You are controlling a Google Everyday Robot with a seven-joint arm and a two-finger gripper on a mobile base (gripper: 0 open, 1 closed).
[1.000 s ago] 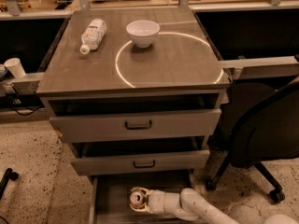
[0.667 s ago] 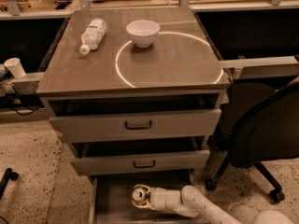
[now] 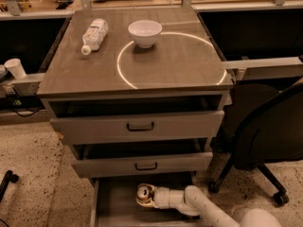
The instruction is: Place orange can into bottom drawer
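The orange can (image 3: 144, 193) stands upright in the open bottom drawer (image 3: 111, 207), its silver pull-tab top showing. My gripper (image 3: 146, 198) reaches in from the lower right on a white arm and is at the can, around its body. The can sits near the back of the drawer's grey floor, just under the middle drawer's front.
A white plastic bottle (image 3: 94, 34) lies on the cabinet top at the back left, a white bowl (image 3: 145, 32) beside it. Two black-handled drawers (image 3: 140, 126) are slightly open above. A black office chair (image 3: 265, 136) stands at the right. A white cup (image 3: 15, 68) is at the left.
The can and gripper have shifted slightly within the bottom drawer; otherwise little has moved.
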